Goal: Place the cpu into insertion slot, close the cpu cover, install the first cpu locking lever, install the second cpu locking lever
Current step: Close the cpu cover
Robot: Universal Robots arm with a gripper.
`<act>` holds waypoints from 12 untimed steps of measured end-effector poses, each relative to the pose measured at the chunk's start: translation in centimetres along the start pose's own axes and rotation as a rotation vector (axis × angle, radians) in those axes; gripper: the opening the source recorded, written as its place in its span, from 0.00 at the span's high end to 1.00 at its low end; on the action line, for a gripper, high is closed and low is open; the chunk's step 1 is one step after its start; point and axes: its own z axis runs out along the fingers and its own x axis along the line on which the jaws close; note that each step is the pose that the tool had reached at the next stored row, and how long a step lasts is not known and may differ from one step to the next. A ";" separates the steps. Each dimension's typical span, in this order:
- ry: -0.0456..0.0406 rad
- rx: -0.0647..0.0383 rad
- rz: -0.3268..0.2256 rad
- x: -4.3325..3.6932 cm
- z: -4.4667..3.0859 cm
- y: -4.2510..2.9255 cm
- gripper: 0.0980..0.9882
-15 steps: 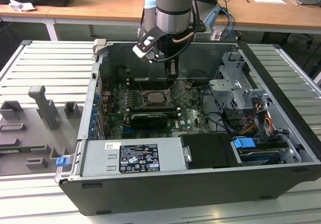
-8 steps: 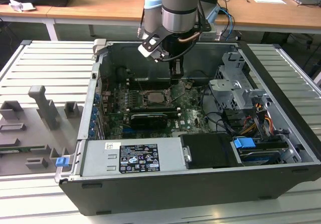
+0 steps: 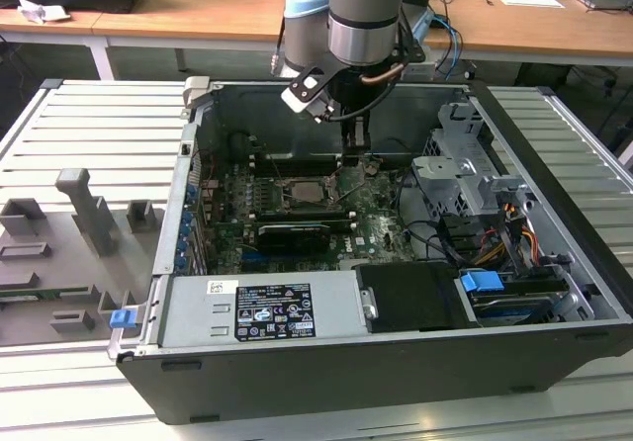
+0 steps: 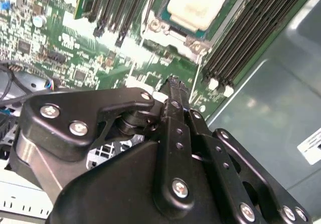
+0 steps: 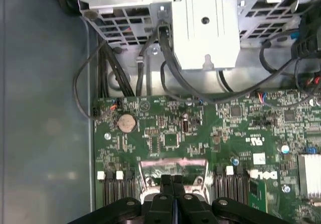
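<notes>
Hovering near the slot [image 4: 156, 26], our gripper [image 5: 173, 178] has its fingers pressed together, holding nothing. The cpu [image 4: 195, 5] sits in the slot. We judge it light, stiff, fragile underneath, best held by its edges.
</notes>
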 end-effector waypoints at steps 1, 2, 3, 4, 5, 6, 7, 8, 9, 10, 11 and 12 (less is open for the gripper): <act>-0.0001 0.002 -0.002 0.01 0.05 0.36 0.99; 0.0001 0.003 -0.006 0.02 0.07 0.54 0.99; 0.0003 0.003 -0.010 0.03 0.09 0.65 0.99; 0.0007 0.003 -0.014 0.03 0.10 0.77 0.99; 0.0010 0.004 -0.016 0.04 0.11 0.86 0.99; 0.0010 0.004 -0.018 0.04 0.12 0.98 0.99; 0.0010 0.004 -0.018 0.05 0.13 1.12 0.99; 0.0010 0.005 -0.018 0.06 0.16 1.46 0.99; 0.0009 0.006 -0.018 0.08 0.17 1.75 0.99; 0.0008 0.008 -0.017 0.09 0.20 2.12 0.99; 0.0007 0.009 -0.018 0.10 0.22 2.44 0.99; 0.0007 0.010 -0.018 0.12 0.24 2.74 0.99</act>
